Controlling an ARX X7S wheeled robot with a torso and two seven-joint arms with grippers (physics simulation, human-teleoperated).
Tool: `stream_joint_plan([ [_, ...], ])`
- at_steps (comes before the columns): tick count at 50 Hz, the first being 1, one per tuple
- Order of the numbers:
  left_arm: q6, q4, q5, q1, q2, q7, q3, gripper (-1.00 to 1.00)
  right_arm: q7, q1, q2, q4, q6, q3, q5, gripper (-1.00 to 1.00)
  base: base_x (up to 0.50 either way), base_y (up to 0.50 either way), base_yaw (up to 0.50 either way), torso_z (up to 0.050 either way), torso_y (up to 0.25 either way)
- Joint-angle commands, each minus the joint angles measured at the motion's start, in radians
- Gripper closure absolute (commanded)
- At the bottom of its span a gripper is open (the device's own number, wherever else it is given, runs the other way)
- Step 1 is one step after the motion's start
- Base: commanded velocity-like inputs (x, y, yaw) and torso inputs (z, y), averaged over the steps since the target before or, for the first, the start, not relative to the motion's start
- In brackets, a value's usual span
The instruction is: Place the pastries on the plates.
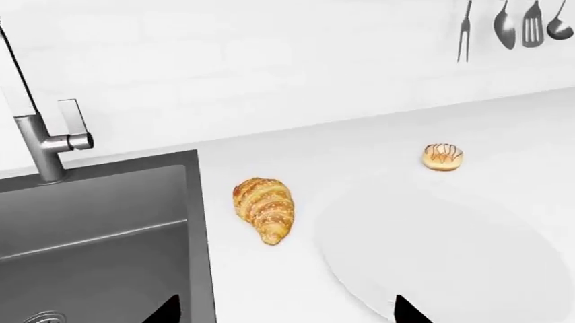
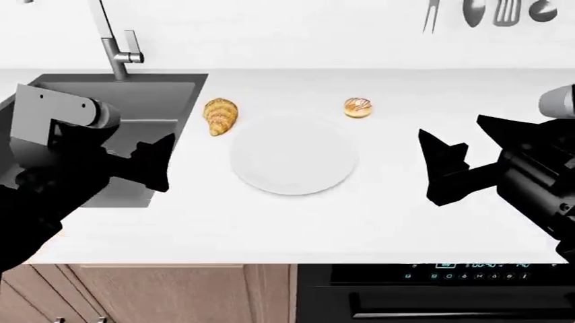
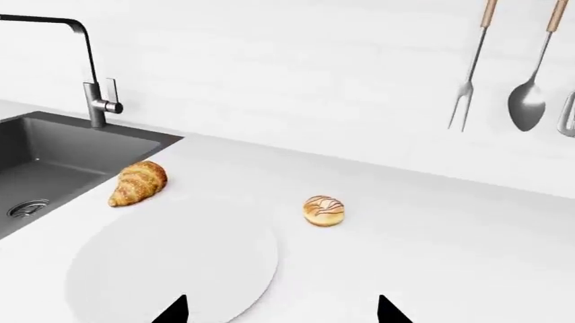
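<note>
A golden ridged croissant [image 2: 219, 114] lies on the white counter beside the sink's right rim. A small round bun [image 2: 357, 107] with dark drizzle sits further right, near the back. Between and in front of them lies one white plate [image 2: 294, 156], with nothing on it. My left gripper [image 2: 164, 163] hovers open to the plate's left, over the sink's edge. My right gripper [image 2: 429, 168] hovers open to the plate's right. The left wrist view has the croissant [image 1: 263, 208], bun [image 1: 442, 156] and plate [image 1: 449, 256] ahead of that open gripper [image 1: 285, 306]. The right wrist view also shows the croissant [image 3: 139, 182], bun [image 3: 324, 210], plate [image 3: 171, 269] and gripper [image 3: 281, 303].
A dark grey sink [image 2: 134, 94] with a tall faucet [image 2: 112, 47] fills the counter's left. Utensils [image 2: 485, 13] hang on the back wall at the right. Below the counter's front edge are wooden cabinets and an oven panel [image 2: 467, 269].
</note>
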Motion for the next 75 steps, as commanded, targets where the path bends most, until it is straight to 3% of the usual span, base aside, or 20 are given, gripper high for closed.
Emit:
stream_joint_plan([
  [1,0.032,-0.043,0.010,0.005,-0.045,0.048,0.001,-1.00,-0.030,-0.028,-0.006,-0.003,-0.033,-0.011,-0.034,-1.00,0.50,-0.01,0.00,0.000,0.000],
  [16,0.005,-0.013,0.000,-0.009,-0.011,0.002,0.024,-1.00,-0.038,-0.076,-0.003,-0.005,-0.057,-0.005,-0.044,-1.00,0.50,-0.01,0.00,0.000,0.001],
  [20,-0.045,0.035,-0.010,-0.026,0.056,-0.077,0.043,-1.00,-0.034,-0.085,-0.003,0.000,-0.057,-0.002,-0.036,-1.00,0.50,-0.01,0.00,0.000,0.000],
  [28,-0.022,0.003,-0.009,-0.032,0.015,-0.037,0.037,-1.00,-0.027,-0.059,0.005,0.006,-0.048,-0.014,-0.018,-1.00,0.41,-0.01,0.00,0.000,0.001],
  [31,0.027,-0.053,0.004,-0.034,-0.045,0.038,0.036,-1.00,-0.030,-0.058,0.001,0.012,-0.051,-0.024,-0.025,-1.00,0.40,-0.01,0.00,0.000,0.000],
  [35,-0.026,0.007,-0.010,-0.037,0.022,-0.045,0.051,-1.00,-0.024,-0.063,0.004,0.015,-0.047,-0.025,-0.016,-1.00,0.39,-0.01,0.00,0.000,0.003],
  [43,-0.032,0.014,-0.009,-0.042,0.051,-0.074,0.067,-1.00,-0.047,-0.086,0.004,0.009,-0.063,-0.045,-0.044,-1.00,0.40,0.00,0.00,0.000,0.000],
  [47,-0.011,-0.011,-0.009,-0.037,0.014,-0.037,0.054,-1.00,0.107,-0.004,-0.051,0.131,0.014,-0.092,-0.028,-1.00,0.04,0.00,0.00,0.000,0.003],
  [51,-0.012,-0.018,-0.013,-0.045,0.010,-0.036,0.048,-1.00,0.113,0.090,-0.124,0.286,0.030,-0.222,-0.113,-1.00,0.00,0.00,0.00,0.000,0.000],
  [58,0.020,-0.031,0.008,-0.033,0.025,-0.043,0.067,-1.00,-0.078,0.240,-0.197,0.582,-0.114,-0.427,-0.333,-1.00,0.00,0.00,0.00,0.000,0.000],
  [62,0.083,-0.092,0.029,-0.023,-0.042,0.042,0.067,-1.00,-0.196,0.336,-0.243,0.771,-0.219,-0.531,-0.450,-1.00,0.00,0.00,0.00,0.000,0.000],
  [72,0.091,-0.107,0.035,-0.033,-0.042,0.028,0.056,-1.00,-0.200,0.337,-0.229,0.725,-0.246,-0.542,-0.464,-1.00,0.00,0.00,0.00,0.000,0.000],
  [75,0.047,-0.050,0.014,-0.023,-0.012,-0.020,0.056,-1.00,-0.316,0.361,-0.268,0.867,-0.315,-0.625,-0.526,-1.00,0.00,0.00,0.00,0.000,0.000],
])
